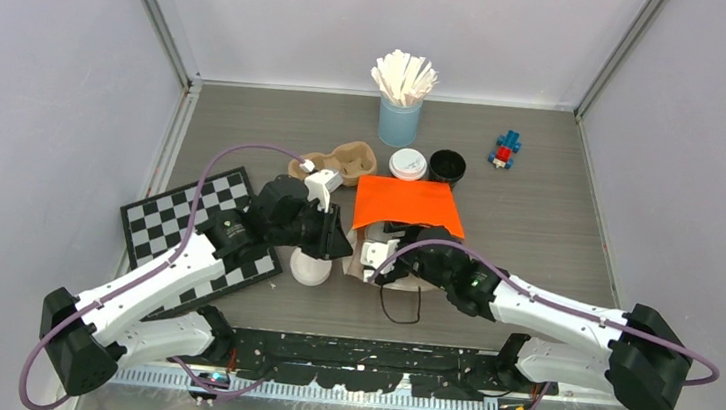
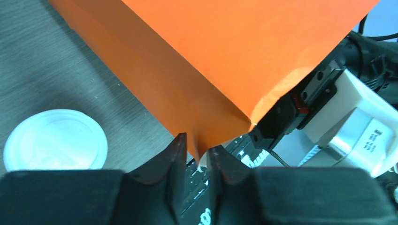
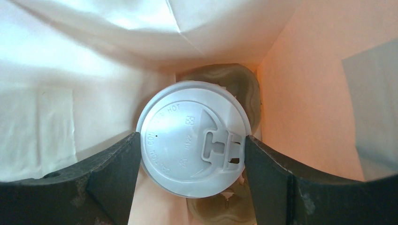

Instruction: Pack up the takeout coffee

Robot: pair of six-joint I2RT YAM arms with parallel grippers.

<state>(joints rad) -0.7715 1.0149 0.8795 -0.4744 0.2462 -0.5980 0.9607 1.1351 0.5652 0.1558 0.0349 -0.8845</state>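
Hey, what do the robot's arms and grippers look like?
Both arms have white links with black joints: left arm, right arm. A purple cable loops along each. The left gripper and right gripper have black, wedge-shaped fingers.

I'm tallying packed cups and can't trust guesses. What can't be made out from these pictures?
Side print of the lidded cup: right wrist view, its own lid covers it.
Contents of the orange bag right behind the lidded cup: right wrist view, the cup hides them.
Hold of the left gripper: left wrist view, the bag's fold sits between the jaws; pinched or not is unclear.
Fine details of the small toy: top view, too small.
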